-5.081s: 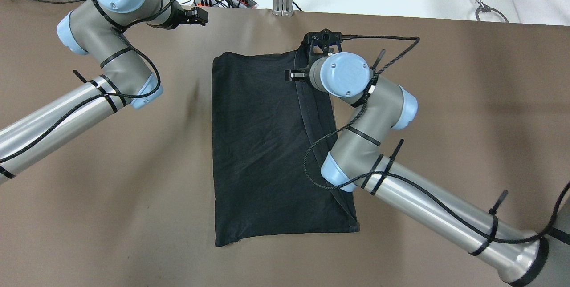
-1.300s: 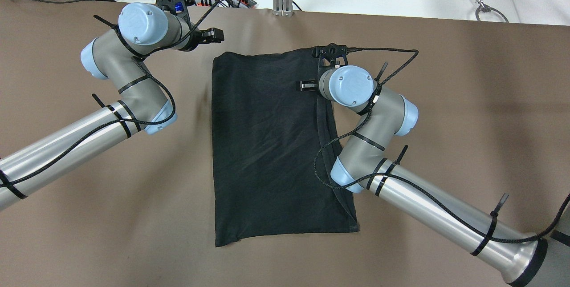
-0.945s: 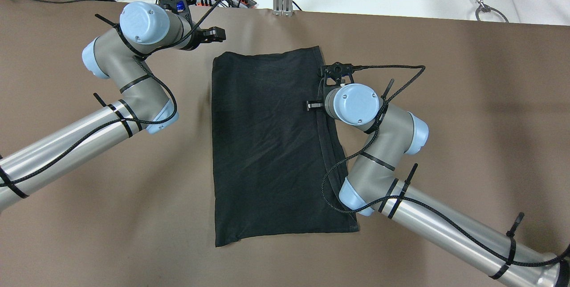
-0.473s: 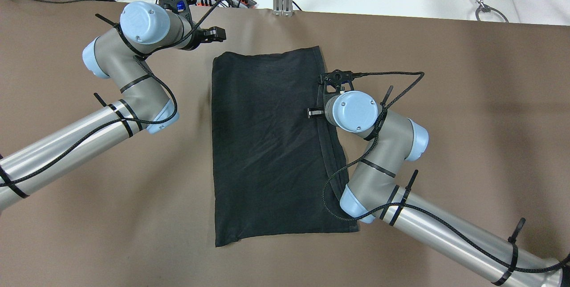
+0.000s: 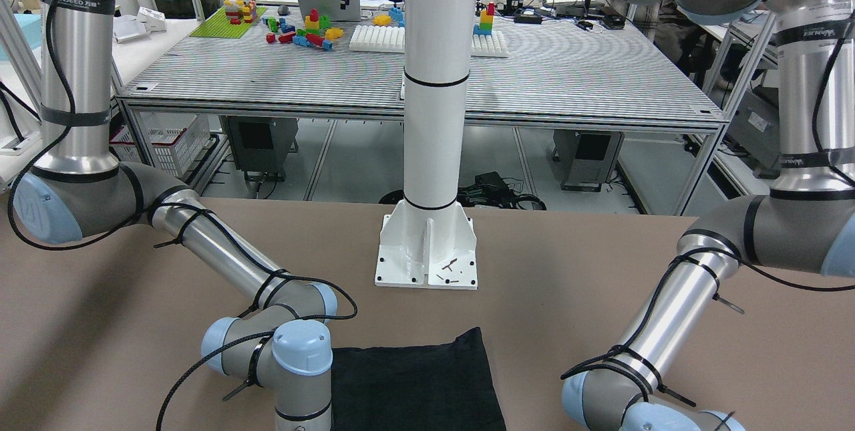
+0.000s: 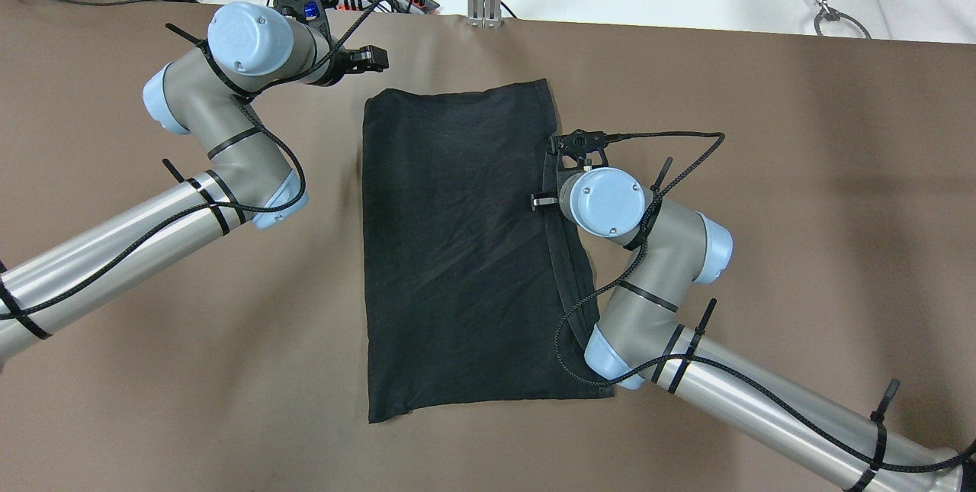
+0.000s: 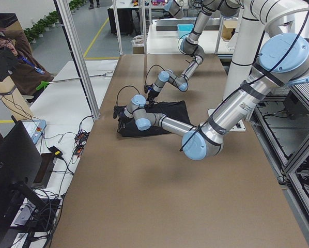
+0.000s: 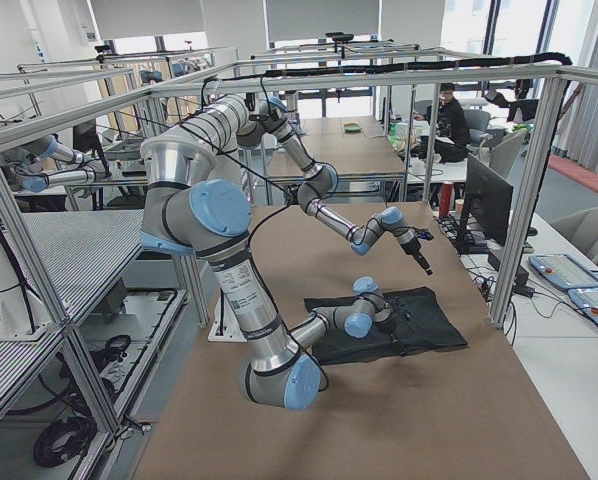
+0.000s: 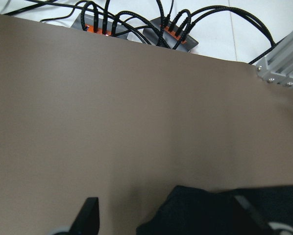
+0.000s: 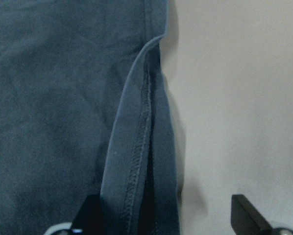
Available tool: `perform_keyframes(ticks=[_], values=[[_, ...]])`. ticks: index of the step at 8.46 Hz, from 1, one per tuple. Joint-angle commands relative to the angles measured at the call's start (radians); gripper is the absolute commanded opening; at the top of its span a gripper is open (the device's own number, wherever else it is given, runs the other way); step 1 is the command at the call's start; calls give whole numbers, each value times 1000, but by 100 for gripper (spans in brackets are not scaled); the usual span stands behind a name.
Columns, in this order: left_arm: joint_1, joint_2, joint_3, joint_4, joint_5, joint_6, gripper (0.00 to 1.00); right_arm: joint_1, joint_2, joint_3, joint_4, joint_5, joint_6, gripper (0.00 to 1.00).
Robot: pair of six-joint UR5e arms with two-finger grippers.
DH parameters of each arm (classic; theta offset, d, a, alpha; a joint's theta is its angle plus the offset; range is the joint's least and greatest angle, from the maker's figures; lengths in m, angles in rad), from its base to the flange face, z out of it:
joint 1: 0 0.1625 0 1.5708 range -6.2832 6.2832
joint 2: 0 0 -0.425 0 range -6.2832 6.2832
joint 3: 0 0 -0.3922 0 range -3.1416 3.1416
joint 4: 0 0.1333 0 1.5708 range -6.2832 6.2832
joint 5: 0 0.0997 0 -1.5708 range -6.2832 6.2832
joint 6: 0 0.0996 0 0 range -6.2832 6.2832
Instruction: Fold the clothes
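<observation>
Directly below the right gripper lies the clothes' hemmed edge.

White pillar, power strips, brown table

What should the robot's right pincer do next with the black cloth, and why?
Probably lower the right pincer straight down and shut it on the folded-over hemmed edge of the black cloth. Its fingers stand wide open with nothing in them, and that hem lies between them, close to one finger, so a grip there could start a fold.
</observation>
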Motion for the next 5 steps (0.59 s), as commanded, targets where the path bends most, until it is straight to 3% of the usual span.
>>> perform_keyframes(ticks=[1, 5], values=[[0, -5, 2, 1, 4, 0, 95, 11, -4, 3, 2, -1, -57, 94], [2, -11, 4, 1, 4, -15, 95, 82, -85, 13, 50, 14, -167, 94]])
